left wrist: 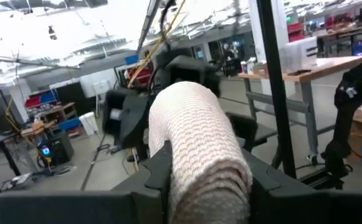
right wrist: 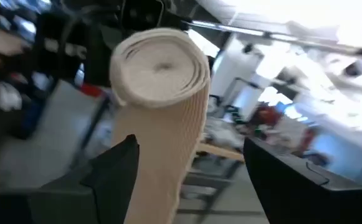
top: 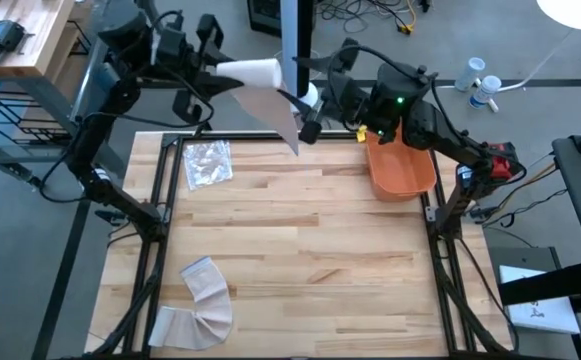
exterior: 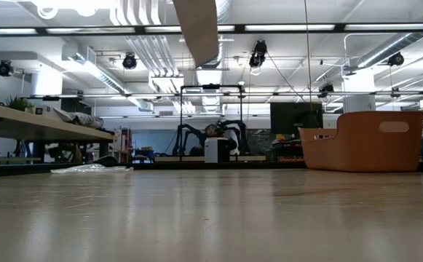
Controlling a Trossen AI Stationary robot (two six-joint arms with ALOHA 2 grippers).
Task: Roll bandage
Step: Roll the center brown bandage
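Overhead, left gripper [top: 232, 72] clamped on bandage roll [top: 250, 72], right gripper [top: 310, 100] spread (low view shows only dangling strip [exterior: 196, 29]).

The bandage roll [left wrist: 199, 143] is beige woven cloth with a ribbed, matt weave, the table [top: 300, 250] pale smooth wood, and the orange bin [exterior: 364, 140] smooth plastic.

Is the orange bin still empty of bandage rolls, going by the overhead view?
Yes. In the overhead view the orange bin shows only its bare inside; the bandage roll is held up behind the table.
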